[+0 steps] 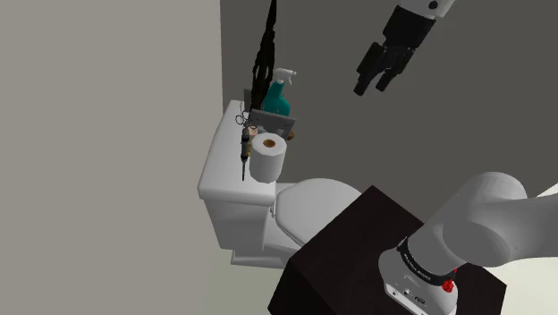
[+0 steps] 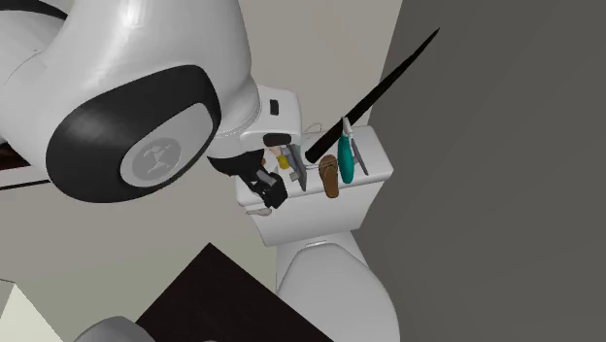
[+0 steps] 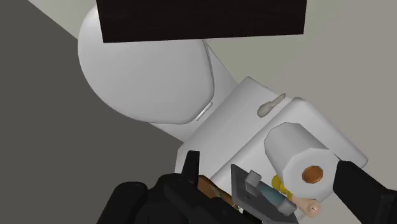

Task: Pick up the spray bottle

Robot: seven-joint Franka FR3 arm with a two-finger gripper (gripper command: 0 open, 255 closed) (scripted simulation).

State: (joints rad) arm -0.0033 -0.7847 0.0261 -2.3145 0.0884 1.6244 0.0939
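The gripper (image 1: pixel 371 87), fingers spread wide and empty, hangs well apart from the teal bottle (image 1: pixel 278 95) standing on the tank (image 1: pixel 217 170) near the roll (image 1: pixel 267 157): the approach seems in hand, and the next move calls for descending to straddle the bottle.

White toilet (image 1: pixel 308 208) centre-left in the shoulder view, lid down. Its tank (image 1: pixel 219 170) sits where the light wall (image 1: pixel 107 107) meets the dark grey wall (image 1: pixel 358 143). On the tank top: toilet roll (image 1: pixel 267 157) on end, brown core up, with a grey rack (image 1: pixel 273 123) just behind it. Small scissors (image 1: pixel 241 118) sit at the rack's frame-left side. A long black jagged thing (image 1: pixel 265 54) rises from the rack toward frame top (can't tell what it is). Flush lever (image 3: pixel 270 105) on the tank face toward the bowl.
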